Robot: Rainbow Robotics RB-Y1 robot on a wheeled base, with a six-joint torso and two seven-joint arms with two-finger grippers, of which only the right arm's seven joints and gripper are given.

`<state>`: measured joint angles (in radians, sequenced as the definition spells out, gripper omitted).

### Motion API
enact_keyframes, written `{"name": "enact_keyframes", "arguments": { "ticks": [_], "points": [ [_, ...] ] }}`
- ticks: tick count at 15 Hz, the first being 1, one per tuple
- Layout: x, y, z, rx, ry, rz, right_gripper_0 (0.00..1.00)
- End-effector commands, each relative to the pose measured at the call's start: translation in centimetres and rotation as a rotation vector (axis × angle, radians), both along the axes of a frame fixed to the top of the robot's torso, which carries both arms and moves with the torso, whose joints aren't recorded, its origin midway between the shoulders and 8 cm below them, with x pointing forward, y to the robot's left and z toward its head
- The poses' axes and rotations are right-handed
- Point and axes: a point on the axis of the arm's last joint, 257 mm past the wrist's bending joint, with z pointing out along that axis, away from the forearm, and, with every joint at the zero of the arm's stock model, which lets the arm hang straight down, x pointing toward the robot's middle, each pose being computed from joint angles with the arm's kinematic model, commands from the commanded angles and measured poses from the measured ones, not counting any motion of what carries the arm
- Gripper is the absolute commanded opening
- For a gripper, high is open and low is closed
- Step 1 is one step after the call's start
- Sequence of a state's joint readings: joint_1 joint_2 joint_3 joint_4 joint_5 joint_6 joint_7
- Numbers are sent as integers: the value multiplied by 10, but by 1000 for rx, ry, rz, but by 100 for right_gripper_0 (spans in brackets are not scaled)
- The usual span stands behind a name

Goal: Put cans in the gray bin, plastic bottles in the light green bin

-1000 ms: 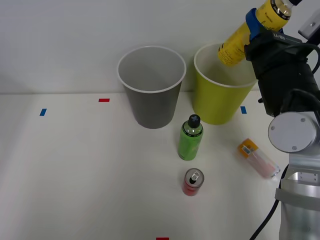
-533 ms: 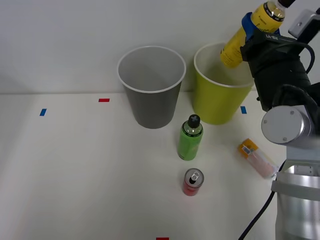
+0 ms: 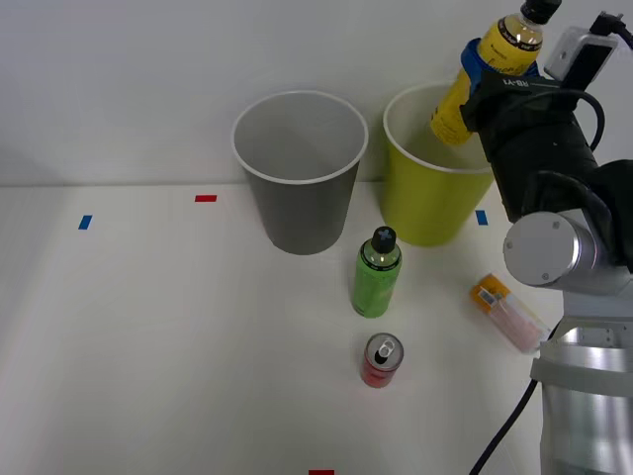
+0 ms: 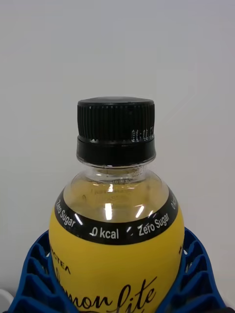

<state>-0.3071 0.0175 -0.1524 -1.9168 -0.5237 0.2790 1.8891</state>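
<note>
there, at the upper right of the frame, your right gripper's [image 3: 487, 67] blue ribbed fingers [image 4: 34, 274] clamp the yellow plastic bottle with the black screw cap [image 3: 488, 61], tilted above the yellow-green round bin [image 3: 427, 203].

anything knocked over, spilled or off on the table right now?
One thing: the pale pink bottle lies on its side to the right of the red can, while the green bottle and can stand upright. No spills. The right gripper holds the yellow bottle tilted over the light green bin.
</note>
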Motion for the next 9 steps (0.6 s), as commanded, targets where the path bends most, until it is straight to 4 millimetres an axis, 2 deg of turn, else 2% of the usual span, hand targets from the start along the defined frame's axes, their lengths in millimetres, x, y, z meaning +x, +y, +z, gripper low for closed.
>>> {"name": "enact_keyframes", "arguments": {
  "ticks": [1,5,6,7,8,9],
  "points": [
    [6,0,-1,-8,5,-4,6],
    [11,0,-1,-40,7,-20,6],
    [11,-1,-1,-41,6,-21,10],
    [10,-4,1,-38,-3,-30,47],
    [9,-5,2,-34,-7,-32,69],
    [9,-6,4,-21,-11,-27,81]
  ]
}}
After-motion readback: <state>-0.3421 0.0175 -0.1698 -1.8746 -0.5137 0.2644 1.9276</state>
